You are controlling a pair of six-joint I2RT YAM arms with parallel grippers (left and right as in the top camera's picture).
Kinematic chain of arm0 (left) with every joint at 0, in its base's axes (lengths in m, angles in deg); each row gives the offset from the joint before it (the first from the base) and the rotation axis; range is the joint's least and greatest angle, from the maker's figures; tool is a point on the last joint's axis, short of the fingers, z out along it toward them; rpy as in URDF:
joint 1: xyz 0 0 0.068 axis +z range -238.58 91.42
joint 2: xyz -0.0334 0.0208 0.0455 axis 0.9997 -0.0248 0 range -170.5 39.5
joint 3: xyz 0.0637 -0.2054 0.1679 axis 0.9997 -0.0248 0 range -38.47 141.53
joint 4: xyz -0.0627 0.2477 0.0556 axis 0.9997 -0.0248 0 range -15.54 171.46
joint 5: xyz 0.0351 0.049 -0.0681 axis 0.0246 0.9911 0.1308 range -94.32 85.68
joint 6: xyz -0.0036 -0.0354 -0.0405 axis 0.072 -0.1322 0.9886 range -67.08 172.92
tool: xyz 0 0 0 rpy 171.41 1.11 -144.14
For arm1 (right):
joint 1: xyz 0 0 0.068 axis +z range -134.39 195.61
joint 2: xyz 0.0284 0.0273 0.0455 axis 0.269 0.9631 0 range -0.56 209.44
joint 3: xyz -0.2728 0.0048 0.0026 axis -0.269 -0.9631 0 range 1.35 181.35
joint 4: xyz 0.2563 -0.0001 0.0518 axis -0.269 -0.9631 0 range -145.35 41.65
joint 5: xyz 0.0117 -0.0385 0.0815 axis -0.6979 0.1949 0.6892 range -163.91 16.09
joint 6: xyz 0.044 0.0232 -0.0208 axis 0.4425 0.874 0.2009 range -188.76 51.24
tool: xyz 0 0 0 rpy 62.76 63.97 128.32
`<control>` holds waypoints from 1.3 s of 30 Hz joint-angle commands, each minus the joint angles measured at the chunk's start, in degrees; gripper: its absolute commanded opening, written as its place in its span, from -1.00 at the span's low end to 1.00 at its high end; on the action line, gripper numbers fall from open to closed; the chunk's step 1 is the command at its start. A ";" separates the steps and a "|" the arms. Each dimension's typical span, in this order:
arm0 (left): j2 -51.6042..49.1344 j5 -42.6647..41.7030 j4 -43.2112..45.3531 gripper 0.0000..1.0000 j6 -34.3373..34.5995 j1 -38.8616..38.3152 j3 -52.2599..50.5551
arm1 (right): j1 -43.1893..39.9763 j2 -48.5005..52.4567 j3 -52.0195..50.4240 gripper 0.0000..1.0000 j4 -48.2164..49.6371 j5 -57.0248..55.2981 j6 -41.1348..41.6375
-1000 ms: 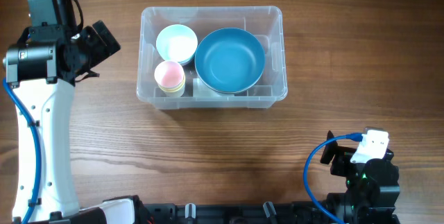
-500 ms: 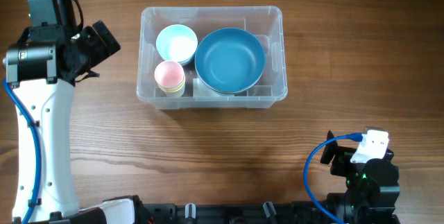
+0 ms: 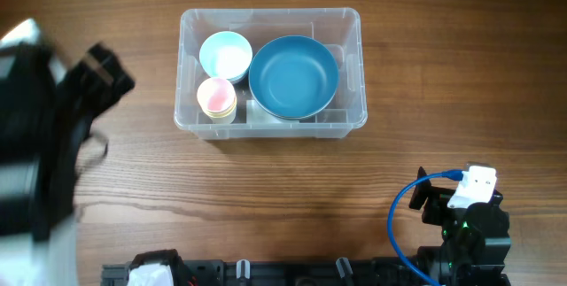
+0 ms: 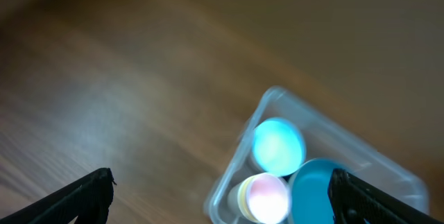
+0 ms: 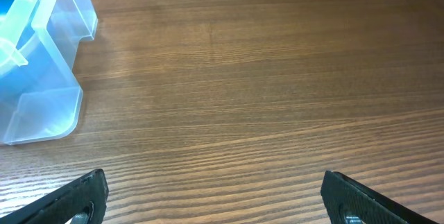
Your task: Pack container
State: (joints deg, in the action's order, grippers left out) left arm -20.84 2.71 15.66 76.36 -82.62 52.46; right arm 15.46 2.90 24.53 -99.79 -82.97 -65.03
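Note:
The clear plastic container sits at the table's upper middle. Inside it are a large blue bowl, a small light blue bowl and a pink cup stacked in a yellow one. My left gripper is blurred at the far left, left of the container, open and empty. In the left wrist view the container and its bowls show blurred between my open fingertips. My right gripper is open and empty over bare wood; the container's corner shows at the left.
The right arm's gripper with a blue cable sits at the lower right. The left arm fills the left edge, motion-blurred. A black rail runs along the front edge.
The left arm has moved quickly and is now blurred; its gripper has shifted slightly left and down. The container, its contents and the right arm have not moved.

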 commanded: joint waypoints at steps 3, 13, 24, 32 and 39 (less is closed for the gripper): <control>20.09 3.02 -1.99 1.00 -0.90 -0.11 0.42 | 0.28 -0.04 0.44 1.00 0.11 -0.55 -0.57; 48.24 -2.58 -3.58 0.99 -0.44 -0.11 -9.20 | 0.28 -0.04 0.44 0.99 0.13 -0.57 -0.57; 60.13 -3.82 19.52 0.99 2.75 -0.09 -46.88 | 0.28 -0.02 0.44 0.99 0.13 -0.57 -0.59; 60.13 -3.78 42.49 1.00 2.73 -0.09 -72.02 | 0.28 -0.04 0.44 1.00 0.13 -0.57 -0.59; 60.15 -3.76 47.15 0.99 2.69 -0.09 -82.55 | 0.28 -0.04 0.44 1.00 0.13 -0.55 -0.57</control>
State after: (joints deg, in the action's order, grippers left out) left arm 38.65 0.00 61.71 78.98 -82.62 -27.31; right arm 15.46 2.90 24.53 -99.79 -82.97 -65.03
